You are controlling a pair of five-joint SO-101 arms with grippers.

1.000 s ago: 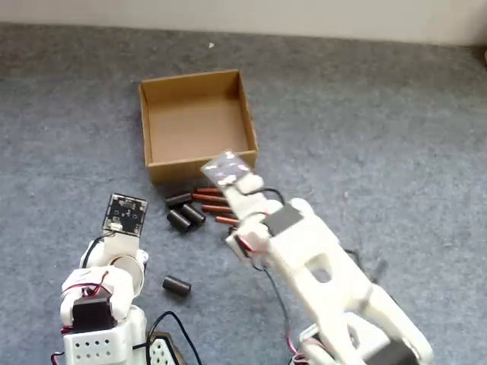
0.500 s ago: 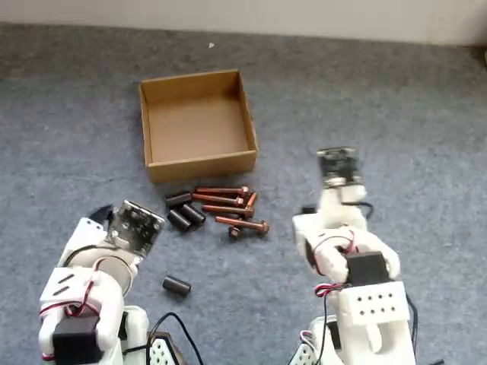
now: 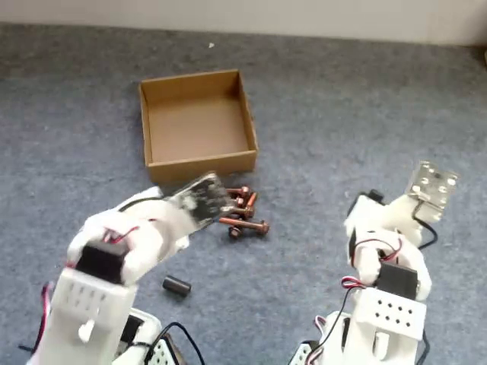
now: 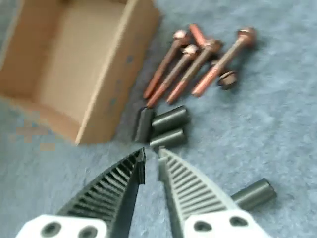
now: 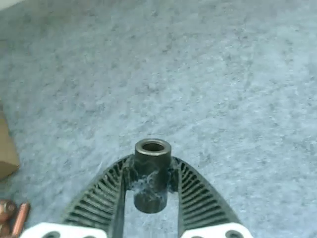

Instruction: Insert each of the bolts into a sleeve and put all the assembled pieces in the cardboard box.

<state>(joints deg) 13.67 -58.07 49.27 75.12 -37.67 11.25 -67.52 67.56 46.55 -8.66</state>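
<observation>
In the left wrist view my left gripper (image 4: 151, 154) is slightly open with nothing in it, its tips just short of three dark sleeves (image 4: 168, 129) lying beside the cardboard box (image 4: 106, 94). Several copper bolts (image 4: 198, 59) lie in a pile past the sleeves. A loose sleeve (image 4: 252, 193) lies apart, nearer the arm's base. My right gripper (image 5: 150, 163) is shut on an upright black sleeve (image 5: 151, 173), held over bare carpet. From above, the left arm (image 3: 144, 228) stretches over the sleeves beside the bolts (image 3: 245, 220), in front of the open box (image 3: 198, 163). The right arm (image 3: 388, 228) stands at the right.
Everything sits on grey carpet (image 3: 342, 114). The loose sleeve (image 3: 176, 287) lies near the left arm's base. The box interior holds nothing. A box corner (image 5: 5, 153) and bolt ends (image 5: 12, 218) show at the edge of the right wrist view.
The right arm has drawn back from the pile and swung out to the right. The left arm has come forward from its folded pose and now covers the sleeves.
</observation>
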